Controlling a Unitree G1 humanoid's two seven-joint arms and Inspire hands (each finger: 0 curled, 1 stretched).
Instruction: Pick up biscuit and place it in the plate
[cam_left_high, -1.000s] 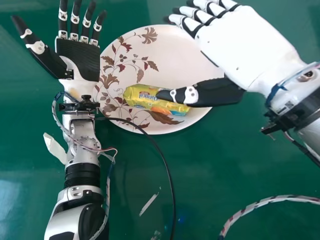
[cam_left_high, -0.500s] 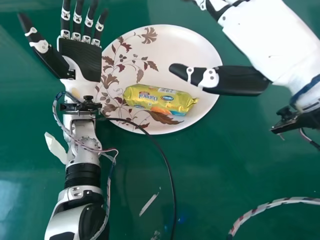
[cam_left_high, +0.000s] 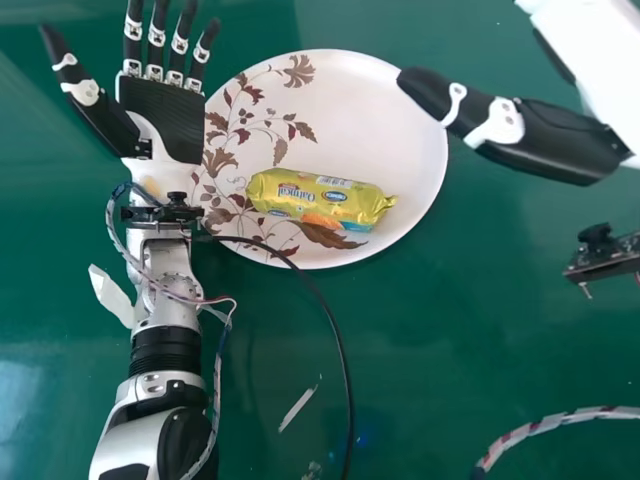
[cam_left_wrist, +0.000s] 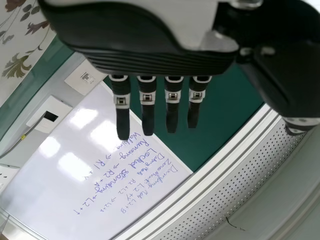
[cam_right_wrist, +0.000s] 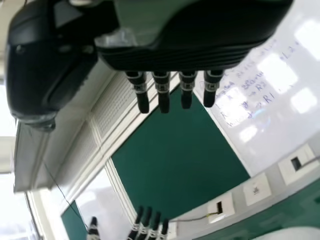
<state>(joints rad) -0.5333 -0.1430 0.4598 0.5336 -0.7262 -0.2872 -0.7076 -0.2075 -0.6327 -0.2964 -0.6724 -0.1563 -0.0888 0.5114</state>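
The biscuit pack (cam_left_high: 320, 199) lies on its side in the plate (cam_left_high: 400, 130), toward the near part of it and within the rim, so the placing looks done. The right hand (cam_left_high: 550, 137), open and holding nothing, hangs by the plate's right edge, apart from the pack, while the left hand (cam_left_high: 165, 118) is open and empty at the plate's left. Seemingly nothing remains except perhaps drawing the right hand clear.

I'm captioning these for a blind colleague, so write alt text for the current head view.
A yellow biscuit packet lies on a pale, leaf-patterned plate on a green table. The robot's open left hand is at the plate's left edge; the thumb of its right hand overlaps the upper-right rim.
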